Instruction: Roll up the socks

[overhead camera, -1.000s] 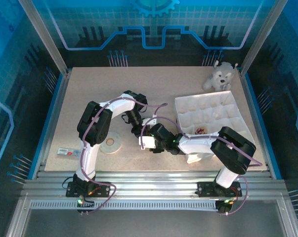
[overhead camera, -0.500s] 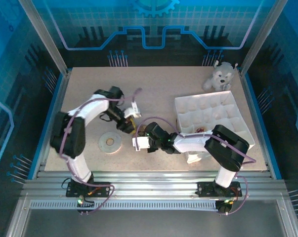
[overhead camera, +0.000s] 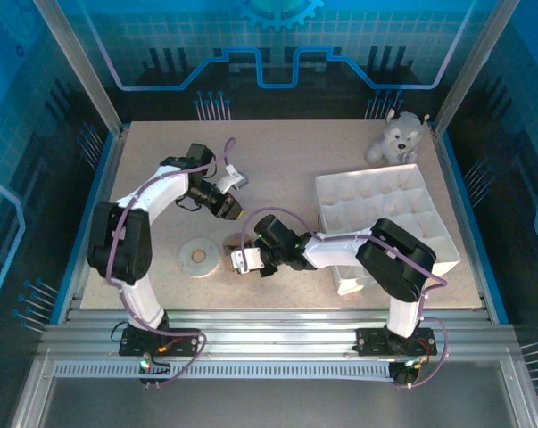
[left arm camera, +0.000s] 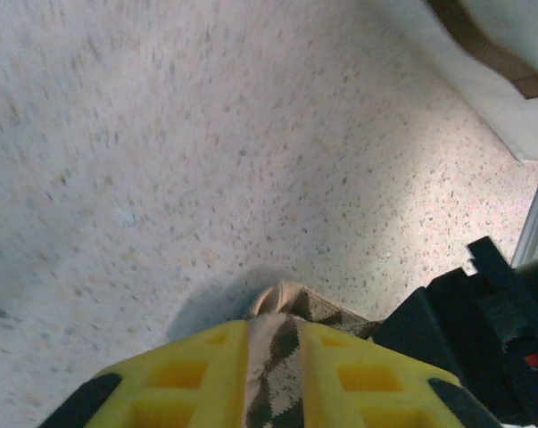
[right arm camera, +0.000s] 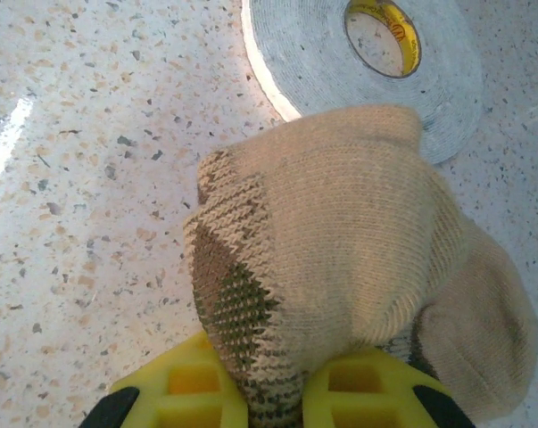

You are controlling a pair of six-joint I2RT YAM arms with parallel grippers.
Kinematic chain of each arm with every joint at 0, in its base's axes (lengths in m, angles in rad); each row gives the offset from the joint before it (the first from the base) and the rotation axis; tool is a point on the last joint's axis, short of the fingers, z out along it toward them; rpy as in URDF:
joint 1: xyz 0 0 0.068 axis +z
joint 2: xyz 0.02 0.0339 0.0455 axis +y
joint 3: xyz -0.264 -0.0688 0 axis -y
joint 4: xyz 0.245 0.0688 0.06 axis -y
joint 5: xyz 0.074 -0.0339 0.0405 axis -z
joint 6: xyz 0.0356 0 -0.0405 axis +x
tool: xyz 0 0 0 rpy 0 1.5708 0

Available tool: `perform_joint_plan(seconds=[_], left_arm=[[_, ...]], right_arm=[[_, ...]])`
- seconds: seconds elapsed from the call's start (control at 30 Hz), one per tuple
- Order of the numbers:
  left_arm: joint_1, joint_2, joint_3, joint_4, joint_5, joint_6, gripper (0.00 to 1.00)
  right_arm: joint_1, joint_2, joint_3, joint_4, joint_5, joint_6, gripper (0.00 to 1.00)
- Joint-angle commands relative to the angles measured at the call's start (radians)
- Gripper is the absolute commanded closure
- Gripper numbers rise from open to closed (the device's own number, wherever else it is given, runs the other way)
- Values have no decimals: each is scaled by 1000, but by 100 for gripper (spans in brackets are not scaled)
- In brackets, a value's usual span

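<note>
Between left pincer (left arm camera: 275, 361) and right pincer (right arm camera: 282, 385), argyle sock (right arm camera: 340, 232)

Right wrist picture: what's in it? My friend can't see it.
A tan sock with brown diamonds is pinched between the yellow fingers of the claw at the bottom. Behind it, a grey roll of tape lies flat on the speckled table.

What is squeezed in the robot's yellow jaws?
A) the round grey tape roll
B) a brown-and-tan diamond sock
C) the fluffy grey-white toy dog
B: in the right wrist view the brown-and-tan diamond-patterned knit sock is clamped between the yellow jaws of the right gripper, while the flat grey roll of tape lies free on the speckled table beyond it.
</note>
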Motion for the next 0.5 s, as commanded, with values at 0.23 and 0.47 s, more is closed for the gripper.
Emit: perform_joint_plan(seconds=[0.23,0.47], left_arm=[[-93,109,-27,-99,-138,-120,89],[-100,210,-7,-100,-230,-200,92]], right_arm=[[-27,15,2,-75,-47,59,100],[-34,21,12,-92,-33,75,100]])
